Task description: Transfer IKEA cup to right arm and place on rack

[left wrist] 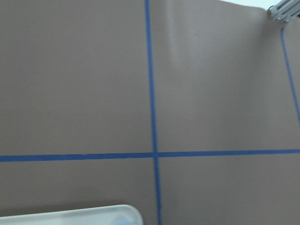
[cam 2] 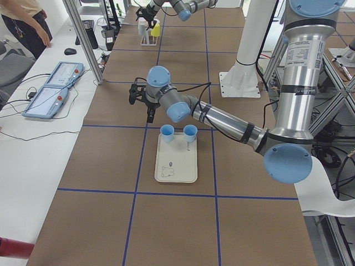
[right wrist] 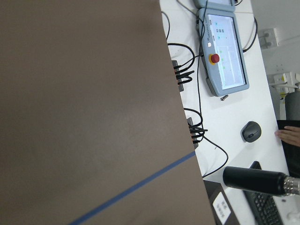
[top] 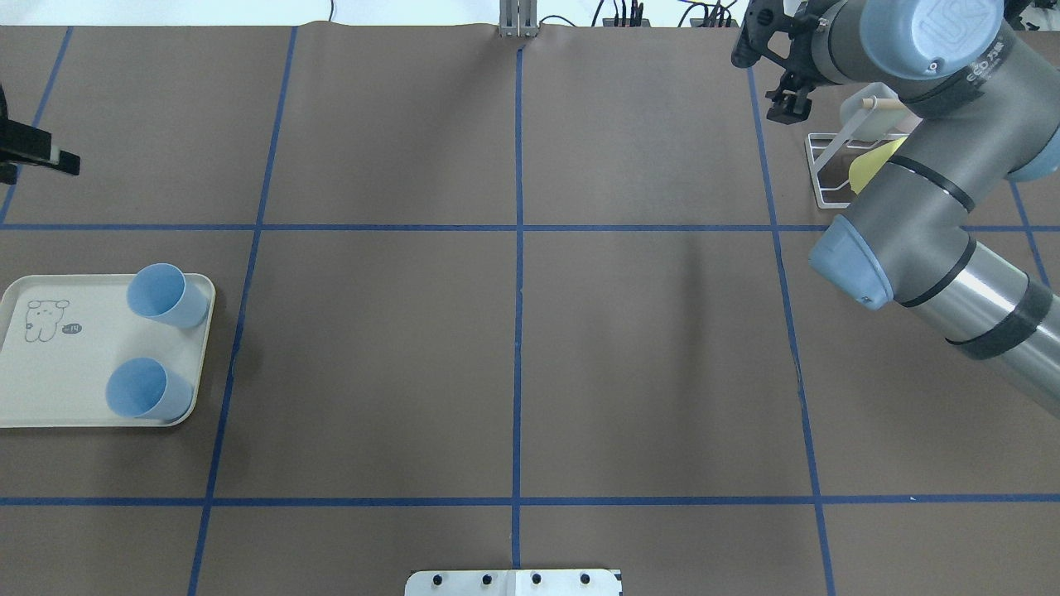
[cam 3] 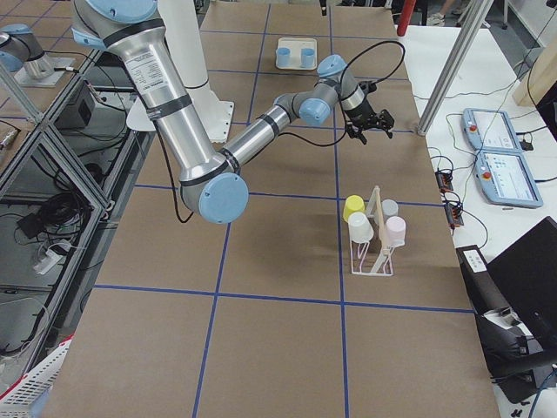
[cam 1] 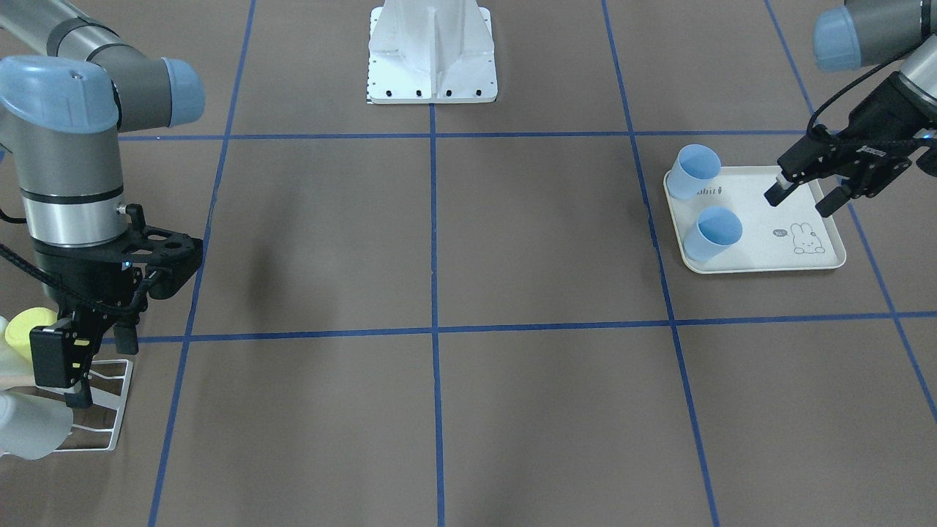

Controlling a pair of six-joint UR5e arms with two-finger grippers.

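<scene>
left gripper: the black two-finger left gripper (cam 1: 809, 192) is held open and empty, jaws spread wide, above the far edge of the cream rabbit-print tray (cam 1: 820, 260).
right gripper: the black ROBOTIQ-type right gripper (cam 1: 77, 373) is seen by the small white wire rack (cam 1: 110, 432); nothing is seen between its jaws, and they are wide open.
cups on tray: two pale blue plastic IKEA cups are left on the tray, one nearer the jaws (cam 1: 694, 172) and one further off (cam 1: 714, 233), both upright with mouths showing; neither is touched.
rack load: a yellow cup (cam 3: 352, 207), a white cup (cam 3: 359, 227), a pink cup (cam 3: 396, 230) and a greyish cup (cam 3: 390, 207) are already hung beside the pale wooden dowel (cam 3: 377, 218).
step judged: the next blue cup is probably to be picked by the left gripper.
how to do it well: the open jaws should be brought down over the nearer cup's wall, one finger inside the mouth and one outside, and closed gently since thin plastic is likely to flex; a grip near the rim leaves the body free for the right gripper at hand-over.
risk: the neighbouring cup may be knocked if the approach is swung wide.
</scene>
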